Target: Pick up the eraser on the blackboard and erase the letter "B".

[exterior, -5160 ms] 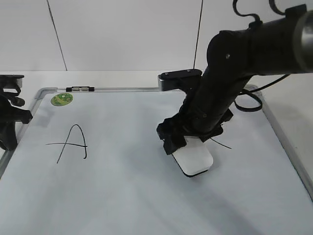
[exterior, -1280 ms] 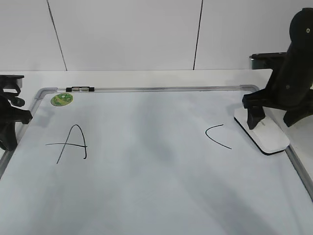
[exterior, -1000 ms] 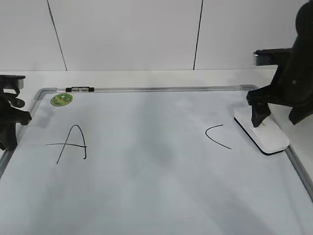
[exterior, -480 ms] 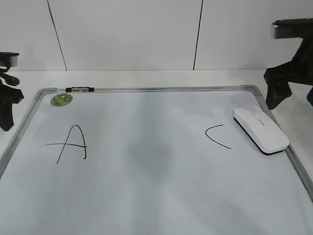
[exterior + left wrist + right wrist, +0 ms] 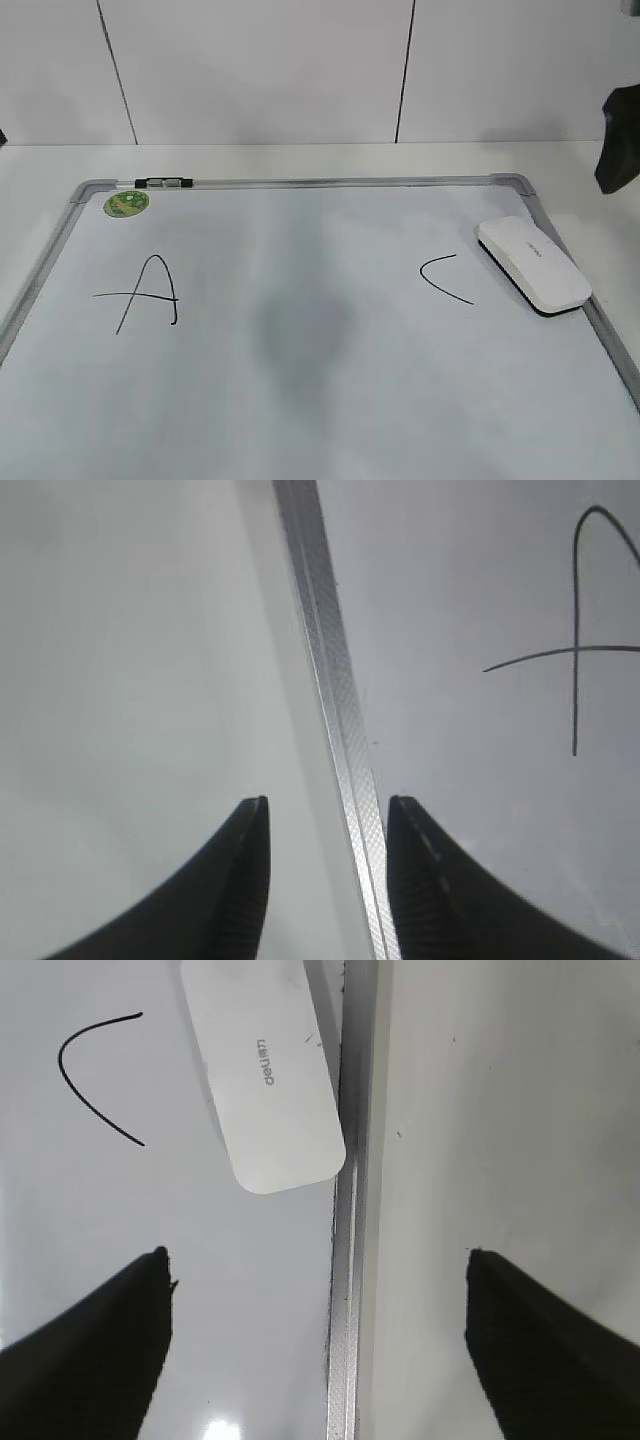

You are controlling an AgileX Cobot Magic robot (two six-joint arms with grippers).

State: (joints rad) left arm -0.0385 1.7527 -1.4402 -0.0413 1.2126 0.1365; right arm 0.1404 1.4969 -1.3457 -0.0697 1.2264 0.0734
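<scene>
Eraser: the eraser [image 5: 533, 265] lies flat at the right side of the exterior view, on the board [image 5: 300, 400], its long side along the right frame. In the right wrist view the eraser [image 5: 265, 1070] is in the upper middle, touching the frame strip, with small grey print on top.
Board: white, with grey frame; it lies on the white table [image 5: 300, 160].
Letters: an "A" [image 5: 145, 293] at the left of the board, and an open curve like "C" [image 5: 445, 277] just left of the eraser. Between them I see only a grey smear [image 5: 300, 330], no "B".
Sticker: a green round sticker [image 5: 126, 203] in the upper left corner of the board.
My right hand: my right hand [image 5: 318, 1335] is wide apart and holds nothing; its fingers are at the lower corners of the wrist view, above the right frame. In the exterior view only a dark part shows at the right edge.
My left hand: my left hand [image 5: 328, 825] is partly apart and empty, one finger on each side of the left frame [image 5: 335, 710] in the picture.
</scene>
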